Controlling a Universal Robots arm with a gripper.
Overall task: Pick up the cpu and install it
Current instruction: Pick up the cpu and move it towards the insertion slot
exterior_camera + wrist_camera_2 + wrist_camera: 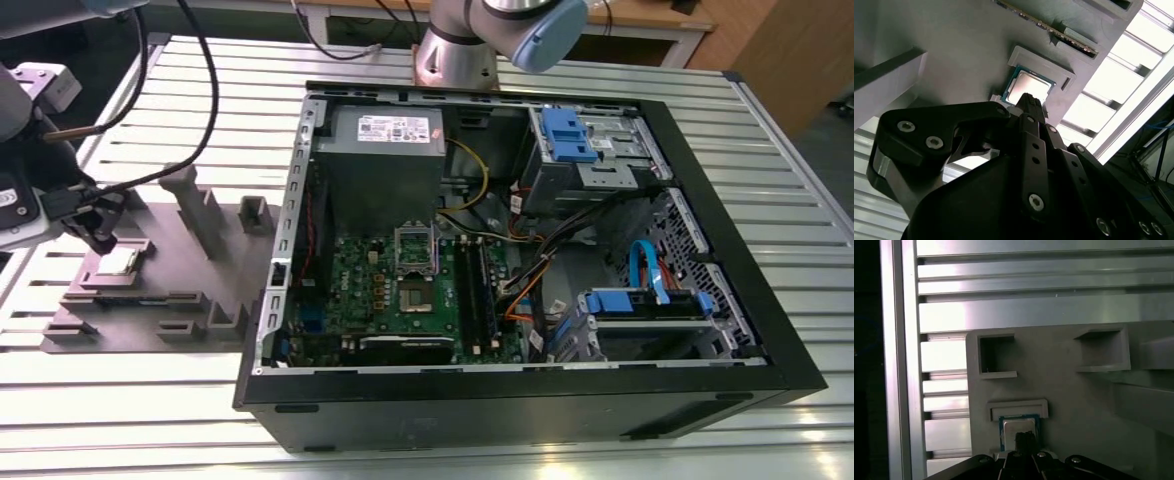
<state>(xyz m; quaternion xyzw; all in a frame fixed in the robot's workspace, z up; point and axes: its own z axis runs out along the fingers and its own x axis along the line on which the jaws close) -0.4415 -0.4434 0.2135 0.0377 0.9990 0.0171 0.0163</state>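
Observation:
The cpu (123, 262), a small square chip with a pale metal top, lies flat in a recess of the grey holder block (174, 300) at the exterior view's left. Both wrist views show the cpu (1030, 85) (1013, 427) with its green edge, just past my fingertips. My gripper (102, 240) hangs close over the chip, its two black fingers pressed together into one narrow tip (1029, 101) (1024, 439) with nothing between them. I cannot tell whether the tip touches the chip. The motherboard socket (416, 297) lies inside the open computer case (747, 290).
The holder block carries upright posts (183, 195) and other pockets (996, 356) beside the chip. Cables (200, 90) run down to my wrist. The case holds a power supply (384, 135), blue drive cages (567, 135) and loose wires. A slatted metal table (134, 400) lies under everything.

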